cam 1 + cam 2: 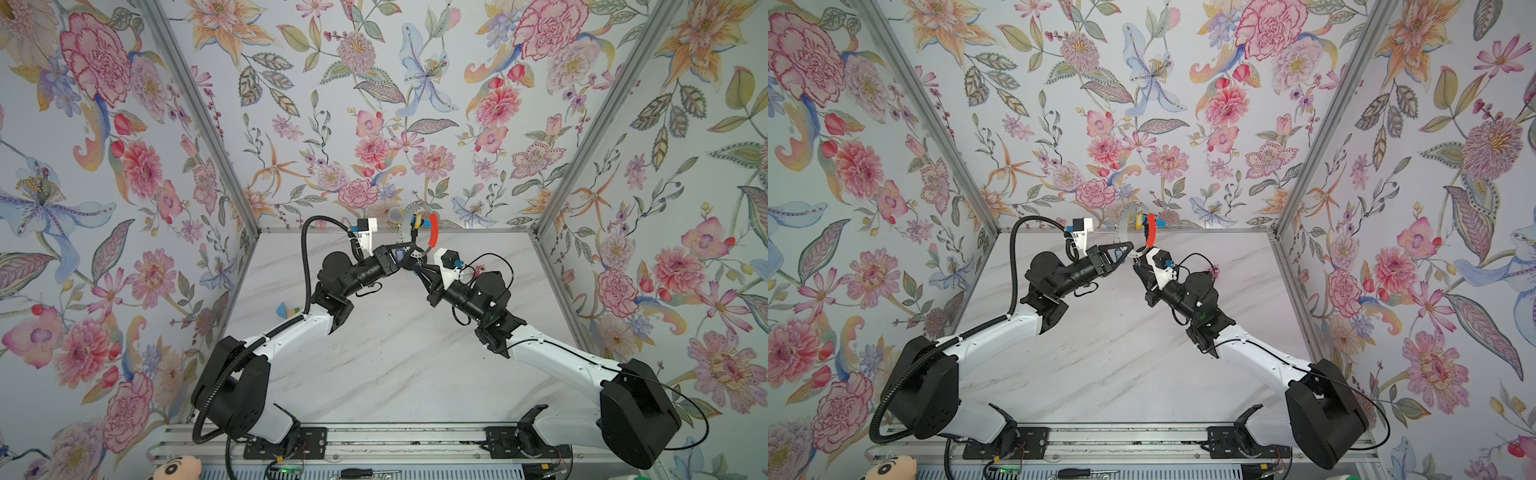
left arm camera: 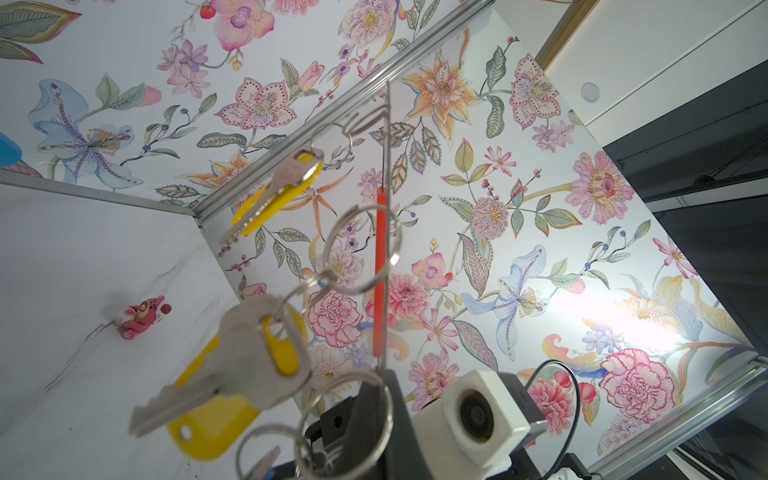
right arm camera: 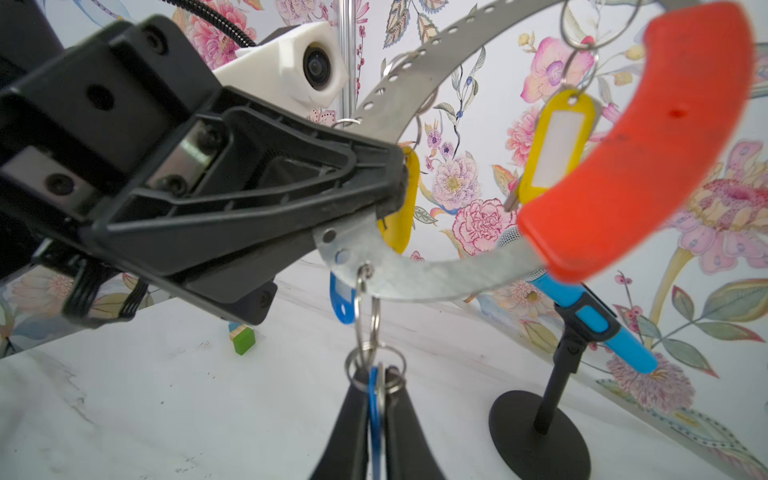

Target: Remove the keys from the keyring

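**Item: hoop keyring with tagged keys, held aloft between two arms**

**Location.** The keyring [image 3: 436, 278] is held upright, clear above the white marbled worktop [image 3: 166, 407], toward the back wall. A black stand base [image 3: 540, 432] sits on the worktop nearby.

**Construction.** A flat grey metal band is bent into a large hoop and punched with a row of small holes; the finish is dull and mottled. One arc wears a smooth red sleeve [image 3: 648, 145], plastic by the look. Thin wire split rings [image 2: 361, 249] thread the holes, some chained one to another.

**Attachments.** The keys [image 2: 232, 365] are small and silver-coloured with toothed blades. Each is paired with an oblong plastic tag: yellow tags [image 3: 557, 141] with white windows, others blue.

**Hold.**
- Left gripper [image 3: 386, 195]: fingers clamped across the bare band.
- Right gripper [image 3: 376, 384]: fingers pressed together on the blue tag [image 3: 375, 415] and its split ring. These hang from a hole just beside the left hold.

**Handling, as judged.**
- The hoop is probably light, stiff and slightly springy. The bare band offers flat, firm purchase; the sleeve is likely slicker.
- The keys are light, swing freely and are apt to twist.
- The tags are thin and smooth and may slide out of a pinch.
- The split rings are tight wire and will resist opening, so hold close to the ring, not the tag's tail.
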`<state>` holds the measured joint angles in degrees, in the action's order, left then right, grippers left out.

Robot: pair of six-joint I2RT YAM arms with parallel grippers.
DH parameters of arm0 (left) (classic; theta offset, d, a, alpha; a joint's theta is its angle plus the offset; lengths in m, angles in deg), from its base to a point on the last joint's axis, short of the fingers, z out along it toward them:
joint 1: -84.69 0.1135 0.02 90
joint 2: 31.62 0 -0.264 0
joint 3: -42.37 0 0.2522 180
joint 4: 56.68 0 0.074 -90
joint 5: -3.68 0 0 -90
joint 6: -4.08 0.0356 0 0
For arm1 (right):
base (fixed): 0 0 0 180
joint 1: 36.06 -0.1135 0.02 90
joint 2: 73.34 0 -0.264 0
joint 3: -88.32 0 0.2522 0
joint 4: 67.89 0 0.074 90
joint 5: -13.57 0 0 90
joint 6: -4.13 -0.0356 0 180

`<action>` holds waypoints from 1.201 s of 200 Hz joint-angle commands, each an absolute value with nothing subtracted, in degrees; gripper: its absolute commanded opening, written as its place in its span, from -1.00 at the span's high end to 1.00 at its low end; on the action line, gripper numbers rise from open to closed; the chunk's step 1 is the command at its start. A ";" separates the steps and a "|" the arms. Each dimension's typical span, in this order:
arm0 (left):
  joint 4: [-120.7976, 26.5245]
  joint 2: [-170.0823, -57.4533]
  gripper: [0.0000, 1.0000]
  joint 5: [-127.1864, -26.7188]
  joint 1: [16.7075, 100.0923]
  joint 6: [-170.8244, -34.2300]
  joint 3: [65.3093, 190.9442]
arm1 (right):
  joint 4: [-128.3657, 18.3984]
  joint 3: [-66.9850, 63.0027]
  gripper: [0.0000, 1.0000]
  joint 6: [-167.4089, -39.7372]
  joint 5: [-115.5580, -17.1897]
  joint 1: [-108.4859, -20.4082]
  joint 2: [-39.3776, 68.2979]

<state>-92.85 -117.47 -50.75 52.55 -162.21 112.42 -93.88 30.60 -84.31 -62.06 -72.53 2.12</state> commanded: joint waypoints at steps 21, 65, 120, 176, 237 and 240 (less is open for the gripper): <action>-92.80 -117.01 1.00 -51.90 52.77 -160.02 114.05 | -93.79 29.85 1.00 -84.24 -62.23 -72.79 0.13; -92.15 -116.83 0.94 -53.91 53.14 -159.92 112.65 | -86.50 29.75 1.00 -80.13 -64.49 -72.75 -4.28; -94.06 -117.02 0.70 -53.65 53.20 -161.75 108.92 | -76.91 27.35 1.00 -72.89 -67.71 -72.74 -8.54; -91.90 -114.24 0.27 -52.46 53.24 -161.05 104.36 | -70.31 23.59 1.00 -67.97 -67.47 -72.72 -9.75; -81.41 -106.34 -0.03 -51.91 53.21 -154.47 98.45 | -63.34 19.39 1.00 -63.27 -65.81 -71.60 -9.16; -80.16 -105.97 -0.03 -52.05 53.22 -153.67 98.55 | -62.94 19.19 1.00 -63.10 -65.71 -71.51 -9.08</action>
